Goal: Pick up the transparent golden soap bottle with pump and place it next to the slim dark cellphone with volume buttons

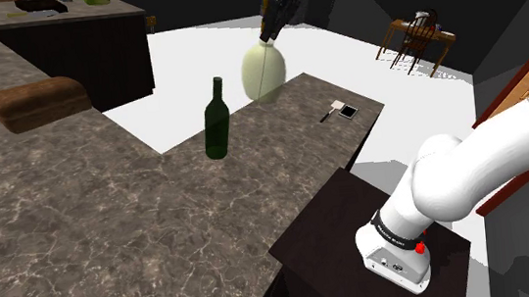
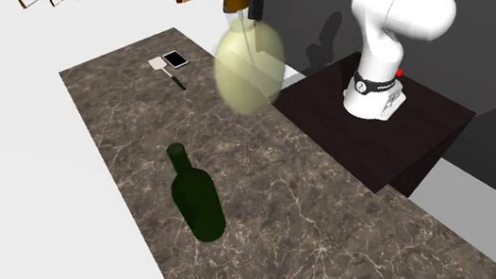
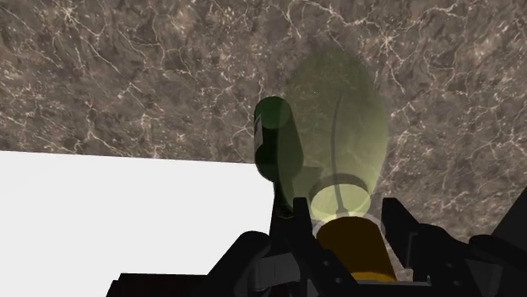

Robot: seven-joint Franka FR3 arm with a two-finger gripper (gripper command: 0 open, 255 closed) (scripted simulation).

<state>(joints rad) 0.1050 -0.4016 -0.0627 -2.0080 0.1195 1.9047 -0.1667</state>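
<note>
Below the gripper (image 3: pixel 342 226), fingers clamped on its amber pump collar, the soap bottle (image 3: pixel 338 126) should travel upright to the cellphone (image 1: pixel 348 111).

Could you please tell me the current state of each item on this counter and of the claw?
soap bottle: held at its top, lifted clear of the counter.
claw: shut on the soap bottle.
green bottle: upright on the counter, untouched.
phone: lying flat on the counter.
loaf: resting on the counter.

Soap bottle (image 1: pixel 264 71) glossy, see-thru; counter (image 1: pixel 111 215) matt veined stone
</note>
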